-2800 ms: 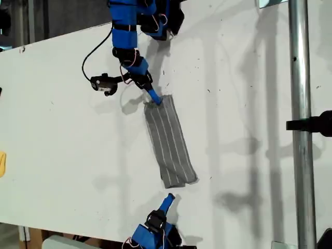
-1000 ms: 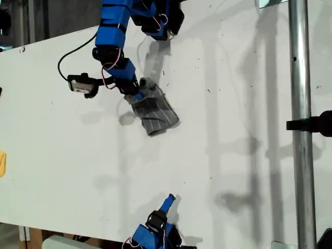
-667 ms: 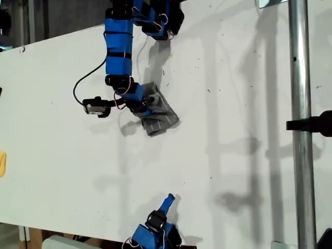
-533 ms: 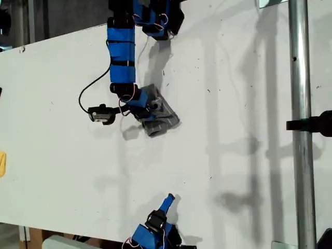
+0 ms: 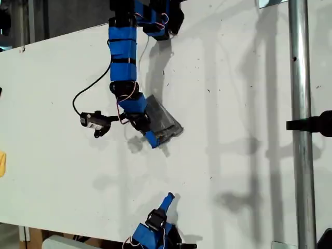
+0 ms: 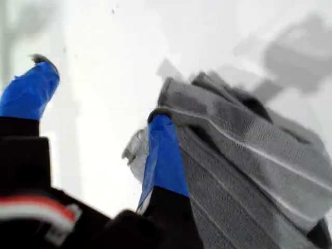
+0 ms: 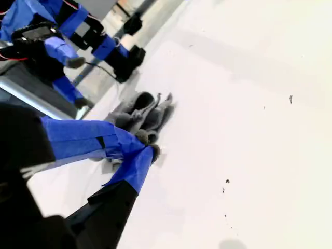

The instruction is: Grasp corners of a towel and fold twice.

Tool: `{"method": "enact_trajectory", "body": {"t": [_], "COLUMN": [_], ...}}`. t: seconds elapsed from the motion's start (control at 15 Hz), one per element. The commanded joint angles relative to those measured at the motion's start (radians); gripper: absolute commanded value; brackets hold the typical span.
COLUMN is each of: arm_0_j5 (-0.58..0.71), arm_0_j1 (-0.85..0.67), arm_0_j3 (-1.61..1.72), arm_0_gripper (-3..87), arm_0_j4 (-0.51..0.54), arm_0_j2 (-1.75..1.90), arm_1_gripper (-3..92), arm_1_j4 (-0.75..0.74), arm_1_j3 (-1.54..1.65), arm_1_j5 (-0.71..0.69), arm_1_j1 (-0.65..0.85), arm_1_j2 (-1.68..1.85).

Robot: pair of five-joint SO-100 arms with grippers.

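My first tool [image 5: 151, 139] is above the edge of the towel [image 5: 162, 122], which is lying bunched in a small folded bundle on the white tabletop [image 5: 233, 104] toward the exterior view's upper middle. Its jaws are standing apart, one blue finger [image 6: 165, 155] above the cloth, nothing clamped. The fold would be best finished by flattening the layers and squaring the edges. My second tool [image 5: 167, 201] is waiting nearly closed and empty by the exterior view's bottom edge. A metal pole [image 5: 300, 124] is rising at the exterior view's right.
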Motion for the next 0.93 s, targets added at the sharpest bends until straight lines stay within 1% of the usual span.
{"method": "enact_trajectory", "body": {"t": [0.0, 0.07, 0.13, 0.2, 0.27, 0.4, 0.47, 0.53, 0.67, 0.73, 0.8, 0.87], "arm_0_j5": [0.011, 0.029, 0.032, 0.043, 0.046, 0.098, 0.097, 0.057, 0.040, -0.020, -0.130, -0.152], "arm_0_j1": [-0.018, -0.023, -0.037, -0.057, -0.089, -0.161, -0.198, -0.233, -0.244, -0.249, -0.250, -0.253], "arm_0_j3": [-0.005, 0.005, 0.021, 0.046, 0.080, 0.152, 0.184, 0.222, 0.241, 0.241, 0.242, 0.241], "arm_0_gripper": [-2.1, -2.4, -2.4, -2.4, -2.3, -1.2, 0.2, 0.2, 1.1, 1.2, 1.3, 1.4], "arm_0_j4": [-0.023, -0.026, -0.029, -0.021, -0.008, -0.025, -0.021, -0.020, -0.003, 0.021, 0.074, 0.098], "arm_0_j2": [0.008, 0.008, 0.008, 0.008, 0.008, 0.008, 0.008, 0.008, 0.008, 0.008, 0.008, 0.005], "arm_1_gripper": [4.2, 4.2, 1.9, -0.3, -0.3, -0.3, -0.3, -0.3, -0.3, -0.3, -0.3, 4.3], "arm_1_j4": [-0.063, -0.038, -0.008, 0.098, 0.207, 0.275, 0.321, 0.362, 0.453, 0.514, 0.598, 0.727], "arm_1_j3": [-0.014, 0.009, 0.098, 0.207, 0.360, 0.755, 0.911, 1.049, 1.244, 1.321, 1.420, 1.404], "arm_1_j5": [-0.020, -0.020, -0.006, 0.012, 0.064, 0.149, 0.192, 0.236, 0.327, 0.390, 0.479, 0.641], "arm_1_j1": [0.040, 0.063, 0.094, 0.129, 0.169, 0.230, 0.253, 0.262, 0.273, 0.288, 0.314, 0.318], "arm_1_j2": [0.127, 0.179, 0.284, 0.402, 0.543, 0.913, 1.077, 1.233, 1.479, 1.597, 1.796, 1.835]}}
